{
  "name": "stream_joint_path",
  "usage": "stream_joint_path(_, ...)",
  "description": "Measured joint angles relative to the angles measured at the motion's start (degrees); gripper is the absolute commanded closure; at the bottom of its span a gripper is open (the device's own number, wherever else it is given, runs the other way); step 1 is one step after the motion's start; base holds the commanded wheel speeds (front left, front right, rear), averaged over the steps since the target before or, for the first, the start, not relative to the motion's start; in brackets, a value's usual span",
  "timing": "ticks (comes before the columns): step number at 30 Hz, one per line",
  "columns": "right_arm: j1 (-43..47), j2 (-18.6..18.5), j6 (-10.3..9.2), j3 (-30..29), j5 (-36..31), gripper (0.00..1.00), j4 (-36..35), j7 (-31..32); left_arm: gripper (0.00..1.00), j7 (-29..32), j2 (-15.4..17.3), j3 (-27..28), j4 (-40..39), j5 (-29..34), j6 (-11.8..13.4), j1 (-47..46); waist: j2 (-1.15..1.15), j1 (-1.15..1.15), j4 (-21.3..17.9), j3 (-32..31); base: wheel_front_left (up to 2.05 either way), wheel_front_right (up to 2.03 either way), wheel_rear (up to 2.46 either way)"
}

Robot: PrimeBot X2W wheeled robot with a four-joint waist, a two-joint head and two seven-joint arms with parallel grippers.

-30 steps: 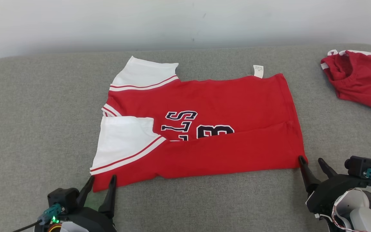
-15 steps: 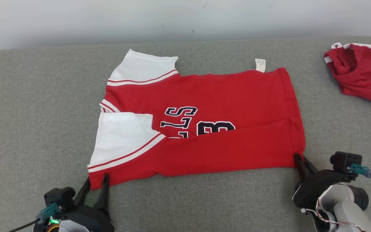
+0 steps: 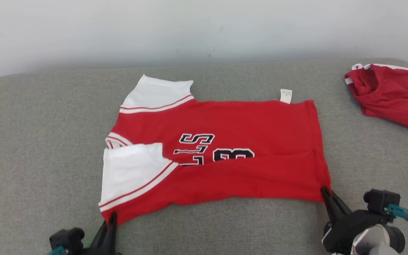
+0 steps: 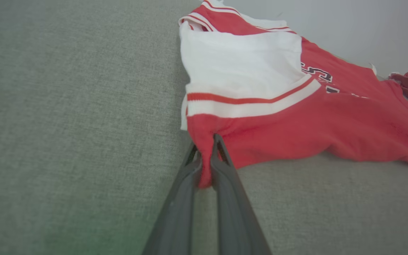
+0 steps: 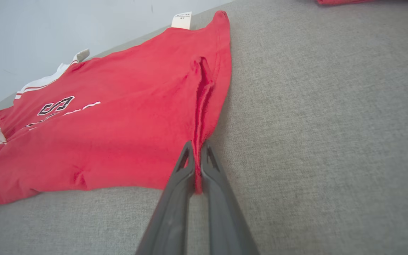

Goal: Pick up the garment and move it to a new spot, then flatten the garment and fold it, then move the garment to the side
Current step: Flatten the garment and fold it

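two grips | left gripper (image 4: 205,141) clamped on jersey (image 3: 260,120) sleeve-side corner | right gripper (image 5: 197,146) clamped on hem corner

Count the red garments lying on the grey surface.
2. The red jersey lies spread in the middle; a crumpled red garment sits at the far right. More may be hidden.

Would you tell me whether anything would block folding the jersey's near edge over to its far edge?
Nothing visible does. The left gripper and right gripper are each shut on a near corner of the jersey, whose top is bare; the other red garment lies apart at the far right.
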Motion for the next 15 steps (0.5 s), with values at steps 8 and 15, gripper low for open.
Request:
stream_joint_path(8, 9.55, 0.34, 0.00, -3.50, -0.05, 1.00, -8.06, 3.49, 1.00, 0.14, 1.64, 0.75, -9.40, -0.59, 3.69, 10.49, 0.00, 0.00, -1.04, -2.49, 0.00, 0.00, 0.00)
stream_joint_path(15, 14.38, 1.37, 0.00, -6.44, -0.43, 1.00, -12.34, 7.56, 1.00, 2.57, 2.66, 0.27, -15.89, -0.98, 6.24, 15.17, 0.00, -0.01, -0.64, -3.53, 0.00, 0.00, 0.00)
